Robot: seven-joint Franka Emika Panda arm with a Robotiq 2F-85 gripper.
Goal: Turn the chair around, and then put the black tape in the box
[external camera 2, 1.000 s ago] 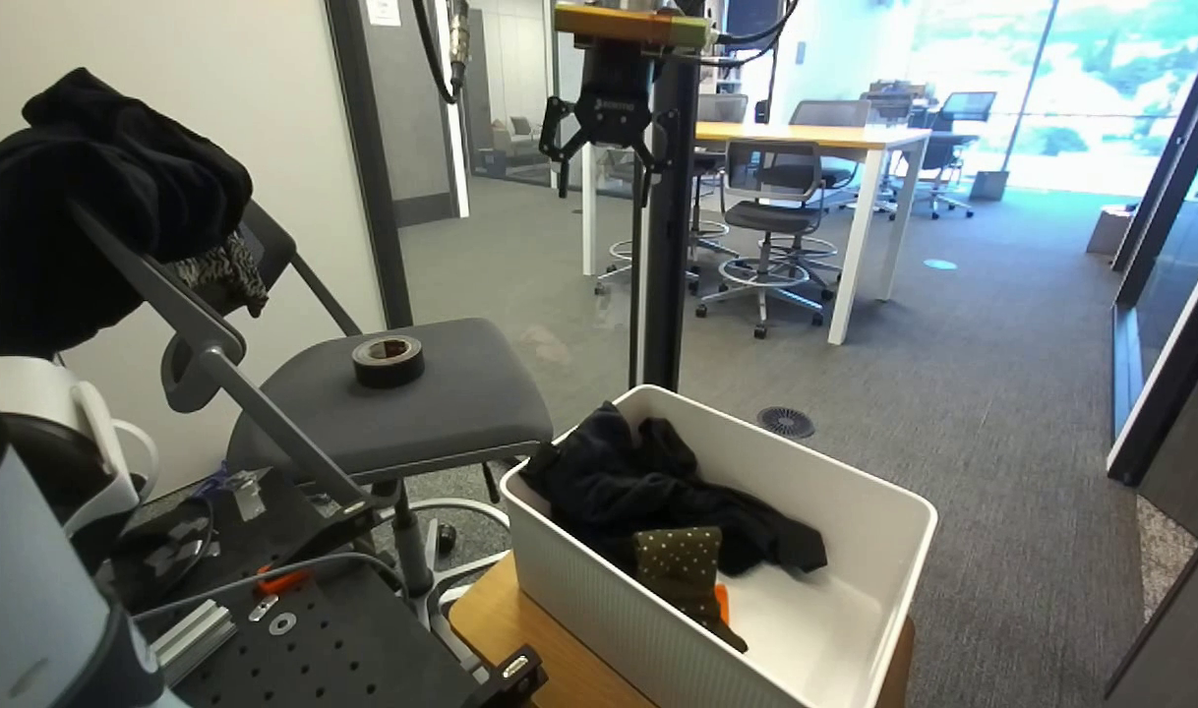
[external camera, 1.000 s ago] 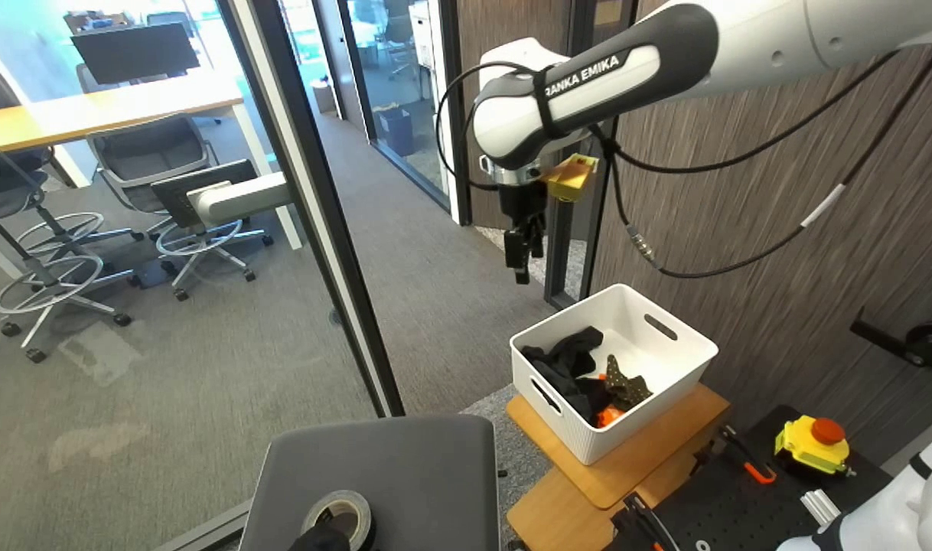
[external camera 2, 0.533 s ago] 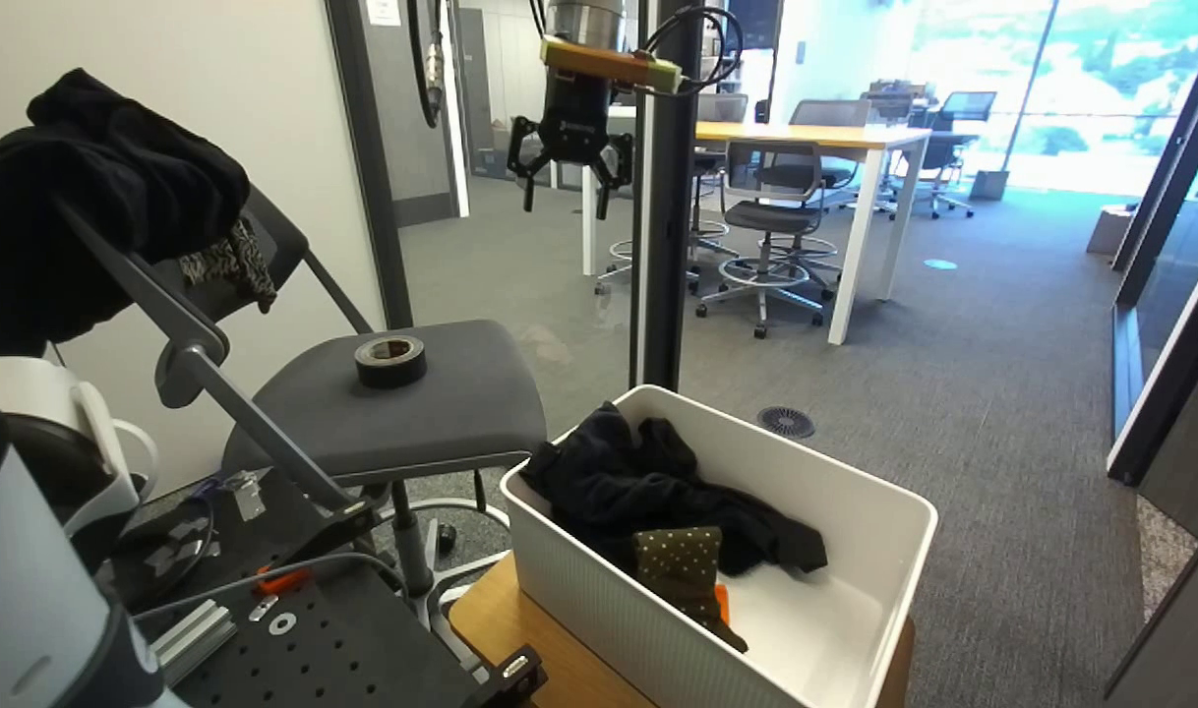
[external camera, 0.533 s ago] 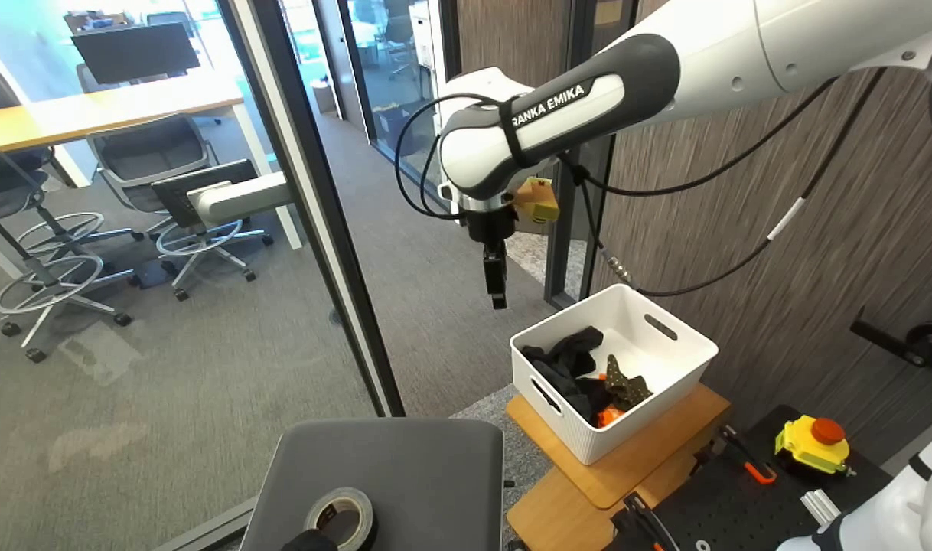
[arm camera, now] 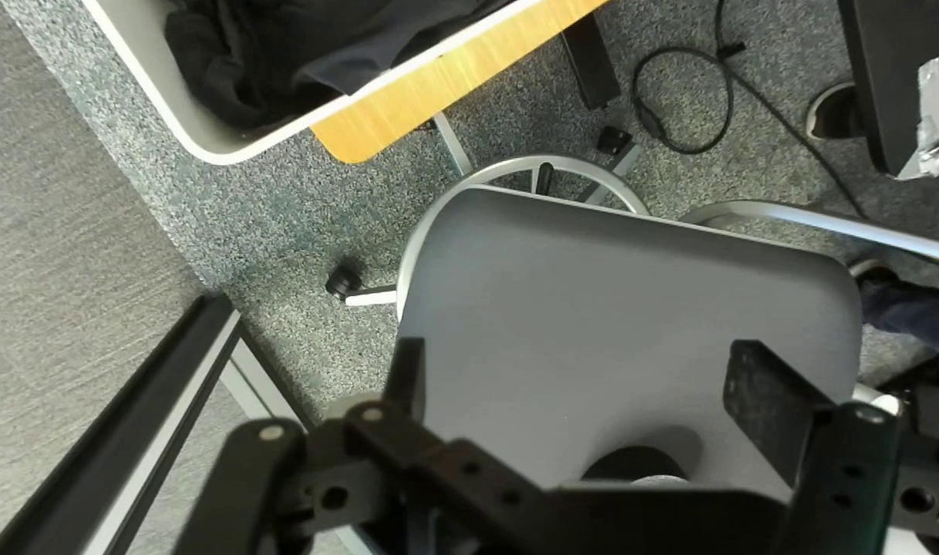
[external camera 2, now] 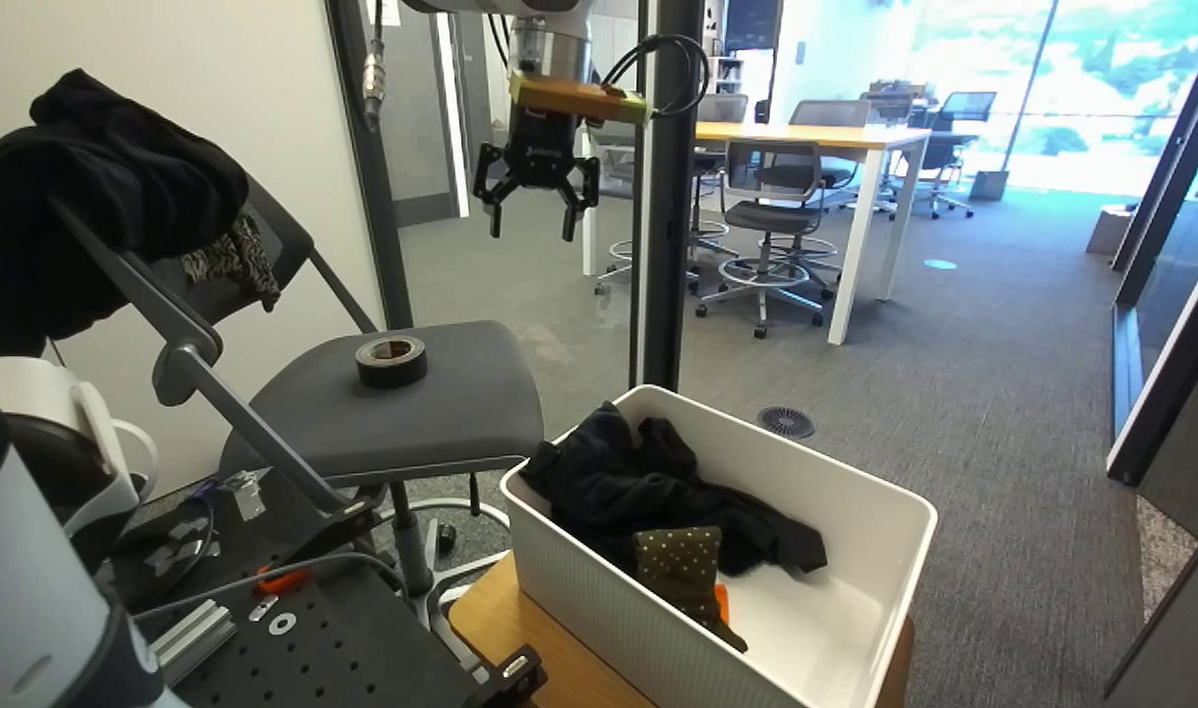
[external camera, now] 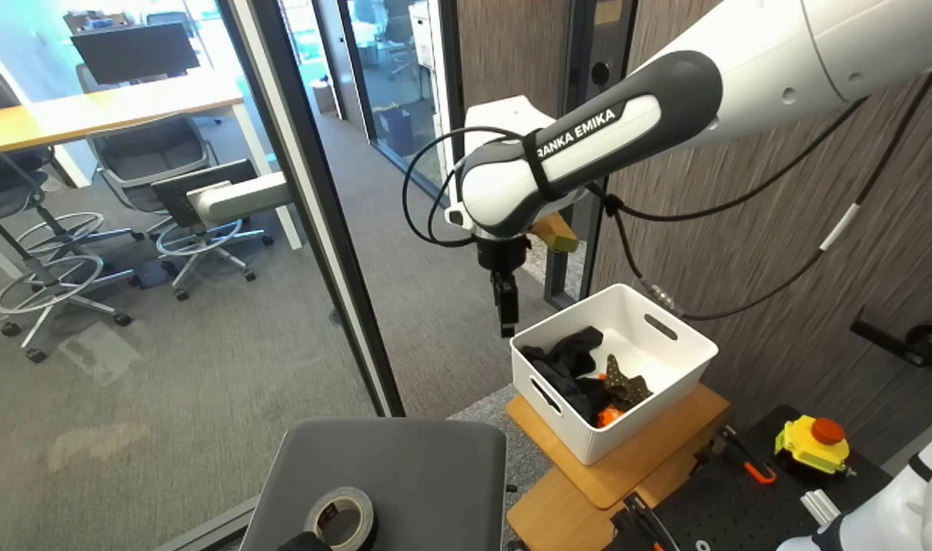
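Observation:
The grey chair [external camera: 412,459] stands beside the wooden stand; its padded seat shows in both exterior views [external camera 2: 451,418] and fills the middle of the wrist view [arm camera: 577,285]. The black tape [external camera 2: 391,372] lies flat on the seat. It also shows in an exterior view [external camera: 366,519], and in the wrist view [arm camera: 627,462] mostly hidden behind the gripper body. The white box [external camera: 573,428] holds dark clothes and stands on the wooden stand; it shows too in an exterior view [external camera 2: 599,580]. My gripper [external camera 2: 532,234] is open and empty, pointing down, above and apart from seat and tape.
Black clothing [external camera 2: 117,206] hangs over the chair's back. A dark glass-wall post [external camera: 320,222] rises near the seat. The wooden stand [external camera: 627,467] carries the box. A black perforated table [external camera 2: 314,629] with tools and a yellow emergency stop [external camera: 810,444] is close to the robot base.
My gripper has come down steadily and moved left in an exterior view, staying open. The chair has turned slightly with the tape on its seat. The box has not moved.

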